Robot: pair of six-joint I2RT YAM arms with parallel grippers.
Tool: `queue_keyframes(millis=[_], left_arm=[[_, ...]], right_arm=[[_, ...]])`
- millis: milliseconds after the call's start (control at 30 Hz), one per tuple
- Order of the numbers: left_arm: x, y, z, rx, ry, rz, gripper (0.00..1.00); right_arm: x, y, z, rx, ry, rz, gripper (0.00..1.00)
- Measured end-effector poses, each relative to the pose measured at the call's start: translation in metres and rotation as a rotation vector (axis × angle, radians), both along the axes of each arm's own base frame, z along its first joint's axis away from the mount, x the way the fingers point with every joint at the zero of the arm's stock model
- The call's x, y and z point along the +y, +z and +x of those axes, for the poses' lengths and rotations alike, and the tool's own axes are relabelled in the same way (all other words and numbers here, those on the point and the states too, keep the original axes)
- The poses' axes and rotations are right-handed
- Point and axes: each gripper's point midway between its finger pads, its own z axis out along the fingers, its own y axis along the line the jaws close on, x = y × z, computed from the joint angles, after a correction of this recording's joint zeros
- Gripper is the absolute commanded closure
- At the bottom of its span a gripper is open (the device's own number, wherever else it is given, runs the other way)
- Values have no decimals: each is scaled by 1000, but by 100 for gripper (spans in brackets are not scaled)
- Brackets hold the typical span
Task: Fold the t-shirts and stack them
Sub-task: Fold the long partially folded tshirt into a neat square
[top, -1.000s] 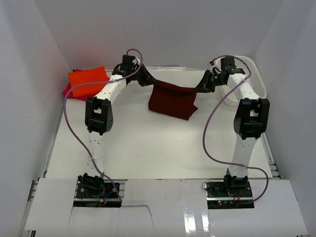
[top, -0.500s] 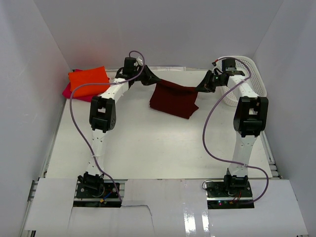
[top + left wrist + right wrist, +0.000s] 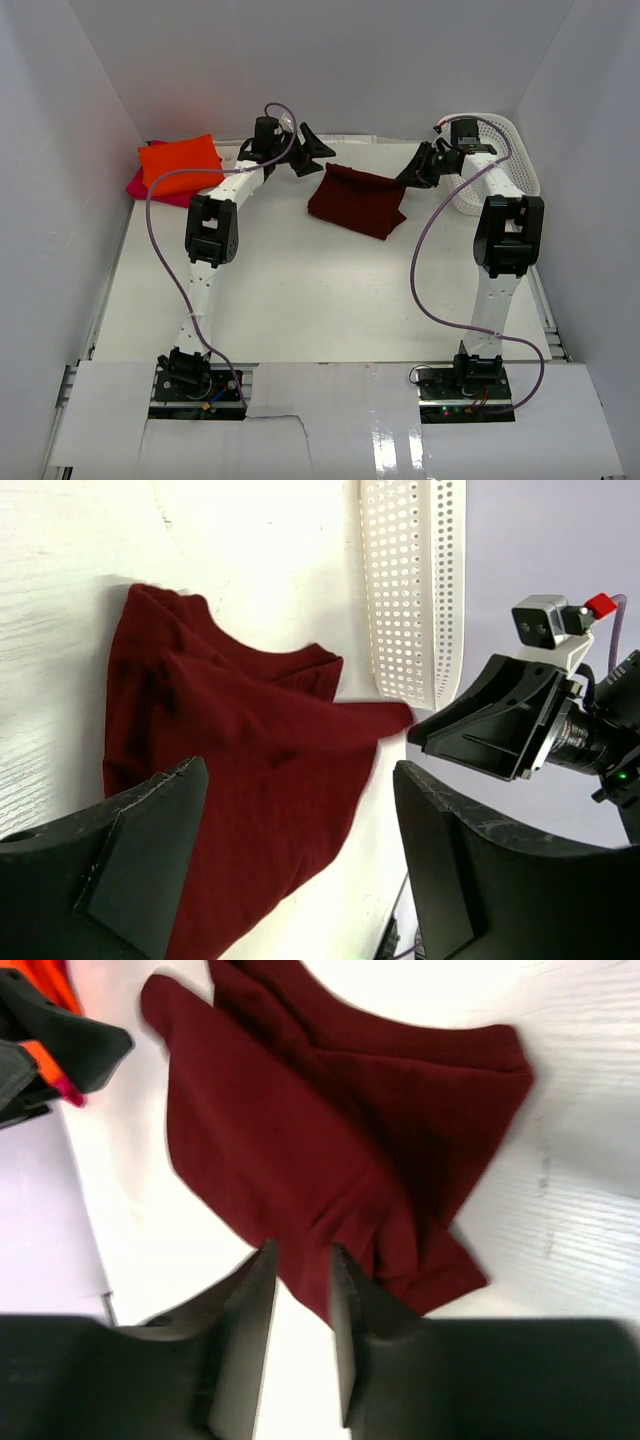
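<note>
The dark maroon t-shirt [image 3: 357, 200] lies folded on the table between the two arms, its upper edge still in the air. My left gripper [image 3: 312, 152] hovers at its far left corner, jaws wide open, nothing held; in the left wrist view the maroon t-shirt [image 3: 230, 760] lies below the left gripper [image 3: 297, 770]. My right gripper [image 3: 410, 172] is at the shirt's right corner. In the right wrist view the right gripper [image 3: 300, 1250] has jaws parted by a narrow gap, with the maroon t-shirt's [image 3: 330, 1130] edge beneath them. The orange t-shirt [image 3: 180, 163] lies folded on the pink t-shirt [image 3: 135, 185] at the far left.
A white mesh basket [image 3: 505, 150] stands at the far right against the wall, close behind the right arm; the basket [image 3: 415, 580] also shows in the left wrist view. White walls enclose the table on three sides.
The maroon shirt hung stretched between both shut grippers; now its upper edge is falling toward the table. The left jaws have sprung wide and drawn away; the right jaws have parted a little.
</note>
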Motion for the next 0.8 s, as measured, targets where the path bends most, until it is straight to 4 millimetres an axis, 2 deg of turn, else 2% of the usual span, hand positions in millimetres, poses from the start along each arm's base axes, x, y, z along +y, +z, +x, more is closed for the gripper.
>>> queue_keyframes(millis=[67,233,400,467,600,700,800], left_arm=[[1,-4,0,3,3,8,14],[5,-6,0,-8,19,43,14],[9,17,0,-56,29,61,14],[9,31,-2,-84,25,60,15],[8,48,-11,-124,-7,58,20],[5,42,-18,-124,-48,65,22],[1,27,-29,-93,-96,78,22]], right_arm=[[-4,-5,2,4,-21,-22,55],[-17,-21,3,18,-86,-99,53],[-23,-19,-5,-20,-124,-121,53],[-19,-14,-8,-36,-116,-116,53],[-9,-1,1,-81,-87,-124,54],[2,-1,9,-101,-60,-128,54],[11,-19,6,-65,-39,-138,53]])
